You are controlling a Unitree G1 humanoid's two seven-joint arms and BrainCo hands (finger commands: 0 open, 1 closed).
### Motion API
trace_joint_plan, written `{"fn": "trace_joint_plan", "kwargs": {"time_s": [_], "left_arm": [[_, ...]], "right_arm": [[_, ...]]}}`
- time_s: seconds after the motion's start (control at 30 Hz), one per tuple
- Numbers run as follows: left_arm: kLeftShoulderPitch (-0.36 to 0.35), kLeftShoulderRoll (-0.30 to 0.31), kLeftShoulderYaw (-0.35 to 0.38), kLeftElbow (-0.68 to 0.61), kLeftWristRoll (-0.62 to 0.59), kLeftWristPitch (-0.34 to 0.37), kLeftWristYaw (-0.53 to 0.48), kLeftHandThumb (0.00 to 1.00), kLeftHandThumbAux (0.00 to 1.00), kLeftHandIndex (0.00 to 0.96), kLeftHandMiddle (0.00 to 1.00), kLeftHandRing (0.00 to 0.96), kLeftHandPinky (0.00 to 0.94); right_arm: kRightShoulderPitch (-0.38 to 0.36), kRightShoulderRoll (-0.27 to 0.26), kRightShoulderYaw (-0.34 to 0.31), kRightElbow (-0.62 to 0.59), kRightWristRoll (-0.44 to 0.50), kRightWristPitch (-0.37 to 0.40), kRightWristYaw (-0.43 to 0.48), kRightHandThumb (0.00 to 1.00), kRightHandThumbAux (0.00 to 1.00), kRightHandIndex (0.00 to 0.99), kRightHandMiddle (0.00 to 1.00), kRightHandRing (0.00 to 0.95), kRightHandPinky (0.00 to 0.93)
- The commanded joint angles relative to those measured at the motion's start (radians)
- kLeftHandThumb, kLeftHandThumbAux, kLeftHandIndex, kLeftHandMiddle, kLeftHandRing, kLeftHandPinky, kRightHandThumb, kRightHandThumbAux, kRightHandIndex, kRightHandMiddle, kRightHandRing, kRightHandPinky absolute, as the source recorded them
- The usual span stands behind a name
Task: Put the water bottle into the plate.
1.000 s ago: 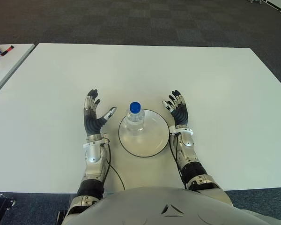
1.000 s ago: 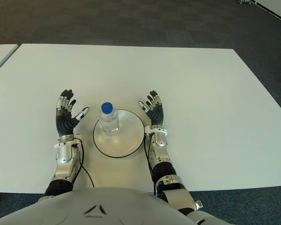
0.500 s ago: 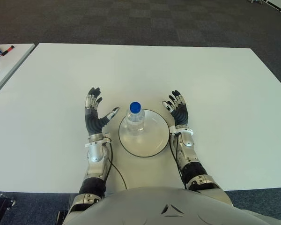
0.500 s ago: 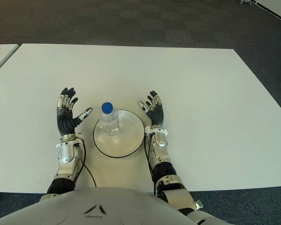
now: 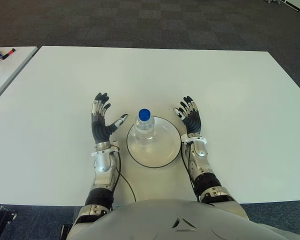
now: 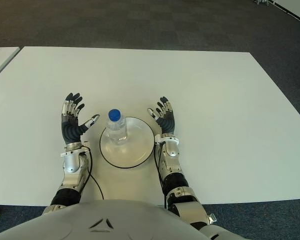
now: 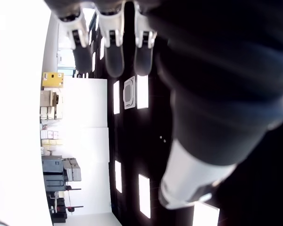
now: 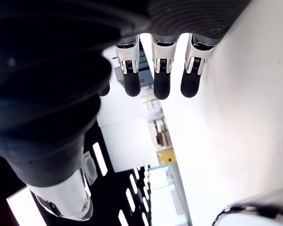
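Note:
A clear water bottle (image 5: 144, 127) with a blue cap stands upright on the back part of a white plate (image 5: 160, 152) with a dark rim, near the table's front edge. My left hand (image 5: 102, 122) is just left of the plate, palm inward, fingers spread, holding nothing. My right hand (image 5: 189, 115) is at the plate's right rim, also open and empty. Neither hand touches the bottle. The left wrist view shows straight fingers (image 7: 114, 42), and so does the right wrist view, with its fingers (image 8: 161, 70) extended.
The white table (image 5: 230, 90) stretches wide around the plate. A second white table (image 5: 5, 65) stands at the far left with a small marker on it. Dark carpet lies beyond the far edge.
My left hand has shifted slightly toward the plate and forward. The bottle, the plate and my right hand have not moved.

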Motion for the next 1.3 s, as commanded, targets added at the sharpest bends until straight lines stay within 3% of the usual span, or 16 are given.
{"fn": "trace_joint_plan", "kwargs": {"time_s": [0.03,0.3,0.7,1.3], "left_arm": [[0.004,0.011,0.003,0.015,0.1,0.03,0.053,0.0,0.939,0.126,0.167,0.158,0.182],[0.003,0.051,-0.006,0.042,0.186,0.104,0.091,0.0,0.857,0.137,0.155,0.149,0.171],[-0.003,0.053,-0.014,0.069,0.194,0.18,0.109,0.0,0.81,0.14,0.141,0.136,0.162],[-0.023,0.068,-0.024,0.116,0.213,0.181,0.151,0.0,0.818,0.147,0.142,0.132,0.158]], "right_arm": [[0.047,0.149,-0.011,0.056,0.014,0.042,-0.009,0.023,0.834,0.104,0.111,0.104,0.144],[0.046,0.152,-0.016,0.059,0.016,0.041,-0.01,0.035,0.829,0.108,0.112,0.103,0.145],[0.049,0.149,-0.018,0.054,0.018,0.044,0.001,0.038,0.835,0.102,0.11,0.101,0.143],[0.05,0.149,-0.019,0.049,0.017,0.046,-0.002,0.038,0.836,0.101,0.109,0.102,0.144]]}}
